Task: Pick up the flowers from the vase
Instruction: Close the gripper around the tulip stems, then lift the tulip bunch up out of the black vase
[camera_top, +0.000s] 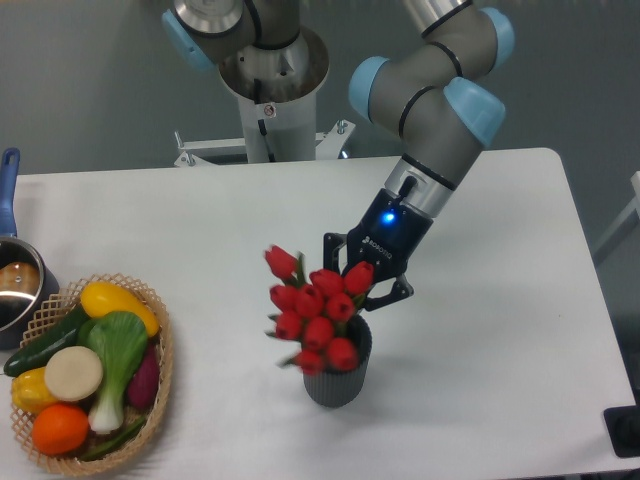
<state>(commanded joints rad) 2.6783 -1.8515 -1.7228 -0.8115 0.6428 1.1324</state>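
- A pot (14, 285) with a blue handle sits at the table's left edge, partly cut off by the frame.
- Just right of it, a wicker basket (158, 385) holds vegetables (85, 375): yellow, green, white, orange and purple pieces.
- The white table (500, 330) carries everything.
- Near the middle front, the flowers (315, 318), red buds with green leaves, stand in the vase (338, 385), a dark ribbed cylinder standing upright.
- The bunch spreads wider than the vase mouth and leans up and to the left.
- The gripper (362, 281) is right behind the bunch's upper right side, at bud level, with a blue light lit on its body.
- Its fingertips are hidden by the buds, so I cannot tell whether the jaws are apart or closed on the stems.
- The arm (435, 100) reaches down from the upper right.
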